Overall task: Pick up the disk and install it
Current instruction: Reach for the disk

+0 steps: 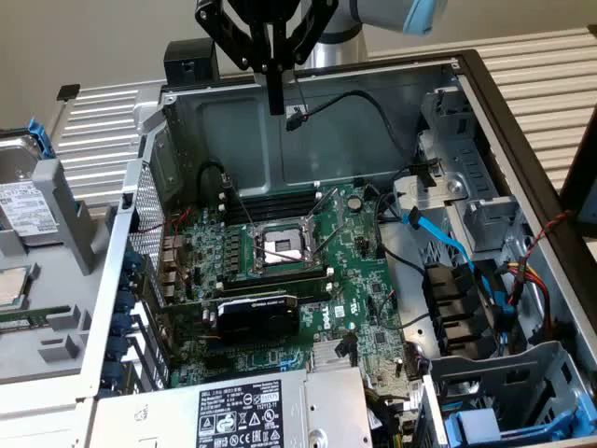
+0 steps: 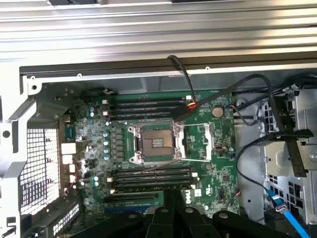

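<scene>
You had the gripper hanging over the far rim of the open computer case, its fingers pressed together with nothing between them. In the wrist view the closed gripper looked straight down on the motherboard.

The disk was outside the case, at the exterior view's left edge and partly cut off by the frame. It sat in a grey holder with its white label facing the camera and its blue carrier frame showing above. It was well apart from the gripper. Just below it in the same holder lay a small square silver chip.

Inside the case, the motherboard carried an open processor socket with a bare seat, and rows of memory slots ran on both sides of it. A black expansion card lay nearer the camera. The power supply, with its printed label, filled the near corner. On the exterior view's right stood the metal drive cage, with a blue data cable trailing from it. A second blue carrier sat low in the near right corner.

A black cable looped along the far wall just beside the fingertips. The room above the board was open. The perforated side wall stood between the case interior and the holder.
</scene>
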`<state>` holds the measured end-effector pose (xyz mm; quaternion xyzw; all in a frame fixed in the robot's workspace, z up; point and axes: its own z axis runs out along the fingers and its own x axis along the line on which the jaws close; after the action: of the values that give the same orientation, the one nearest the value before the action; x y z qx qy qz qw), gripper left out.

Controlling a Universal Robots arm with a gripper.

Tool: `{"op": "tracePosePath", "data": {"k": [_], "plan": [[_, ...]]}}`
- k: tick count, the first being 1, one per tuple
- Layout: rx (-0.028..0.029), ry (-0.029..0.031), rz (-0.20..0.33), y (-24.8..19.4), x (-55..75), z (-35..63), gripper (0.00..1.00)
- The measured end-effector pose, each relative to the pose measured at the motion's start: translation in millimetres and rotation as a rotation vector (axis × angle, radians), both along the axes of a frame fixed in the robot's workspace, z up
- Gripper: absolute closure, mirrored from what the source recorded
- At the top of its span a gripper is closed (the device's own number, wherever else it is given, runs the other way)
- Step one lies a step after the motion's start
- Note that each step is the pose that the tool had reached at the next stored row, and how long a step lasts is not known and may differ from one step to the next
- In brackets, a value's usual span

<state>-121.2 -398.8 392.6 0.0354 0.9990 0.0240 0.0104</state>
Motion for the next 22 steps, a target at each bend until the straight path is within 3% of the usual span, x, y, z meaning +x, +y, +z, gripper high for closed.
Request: {"op": "tracePosePath", "data": {"k": [14,22], "plan": [[0.0000,0.0000,0.000,0.0,-0.5,0.0,0.89],[0.0001,0.0000,0.000,0.0,-19.9,-0.1,0.89]]}}
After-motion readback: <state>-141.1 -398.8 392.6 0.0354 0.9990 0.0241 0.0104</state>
